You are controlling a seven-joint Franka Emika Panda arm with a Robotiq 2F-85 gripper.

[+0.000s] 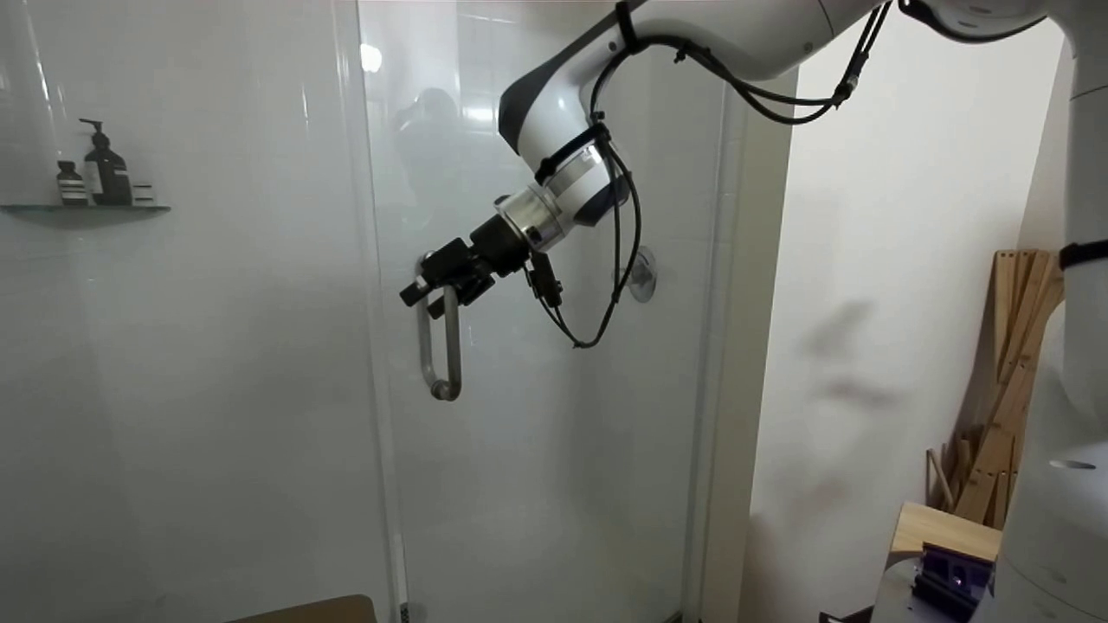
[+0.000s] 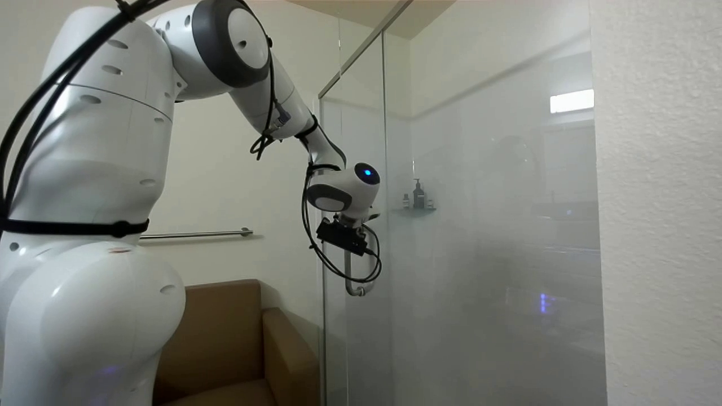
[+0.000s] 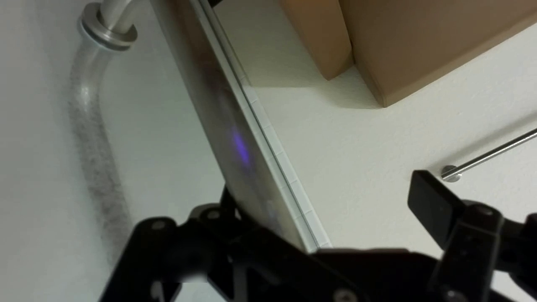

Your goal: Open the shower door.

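Shower door (image 1: 554,467): in both exterior views we see it upright, a tall clear glass panel; whether it is fully closed we cannot tell.
Handle (image 1: 452,346): a metal loop fixed upright near the door's edge, at mid-height.
Gripper (image 1: 424,303): around the upper part of the handle, its fingers (image 3: 436,209) spread wide; in our wrist view the handle's bar runs between them, nearer one side, with nothing clamped. Whether a finger touches the bar we cannot tell.
Arm (image 1: 563,108): it slopes down to the handle from above, black cables (image 1: 638,229) hanging in a loop beneath its wrist.
Round metal plate (image 1: 643,275): we see it through the door's glass.
Shelf (image 1: 26,208): a dark pump bottle (image 1: 108,176) stands on it between a smaller bottle (image 1: 72,183) and a low jar (image 1: 143,194).
Brown armchair (image 2: 220,332): beside a pale wall (image 2: 231,175).
Towel bar (image 2: 194,234): mounted on that wall, above the chair.
Wooden boards (image 1: 1013,411): leaning, tilted, partly hidden behind the arm.
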